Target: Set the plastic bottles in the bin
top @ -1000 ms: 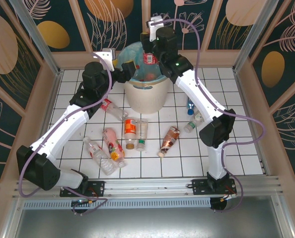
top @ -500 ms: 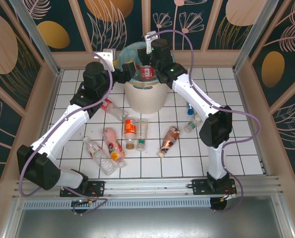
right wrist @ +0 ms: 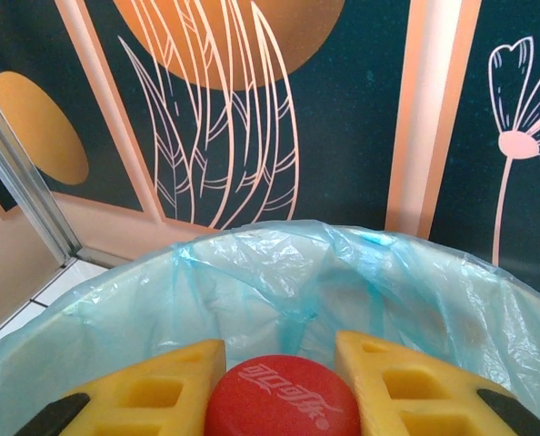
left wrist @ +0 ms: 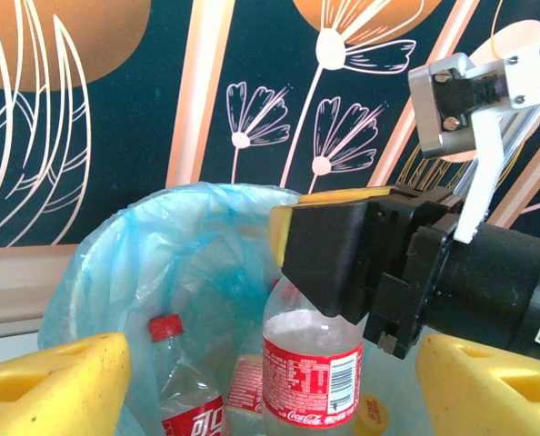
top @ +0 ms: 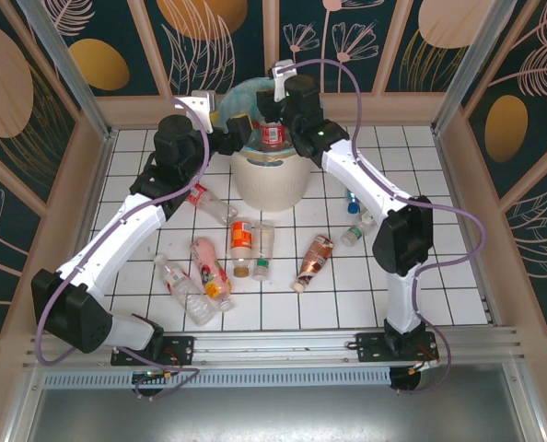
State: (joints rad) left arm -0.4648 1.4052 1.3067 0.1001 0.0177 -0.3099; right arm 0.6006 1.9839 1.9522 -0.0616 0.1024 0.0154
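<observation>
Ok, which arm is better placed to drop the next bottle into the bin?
Right. The right fingers are shut on the red-capped bottle, which hangs upright over the bin. The left fingers stand open and empty by the rim.

"Coca-Cola" on red-labelled bottle [left wrist: 311, 372]

White tiled worktop [top: 439, 285], walled by dark teal panels [top: 71, 28] bearing orange ovals; aluminium rail [top: 283, 345] along its near edge.

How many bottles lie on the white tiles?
9: one bottle beside left arm, three front-left, two centre, a brown one, two by right arm; others may be hidden.
</observation>
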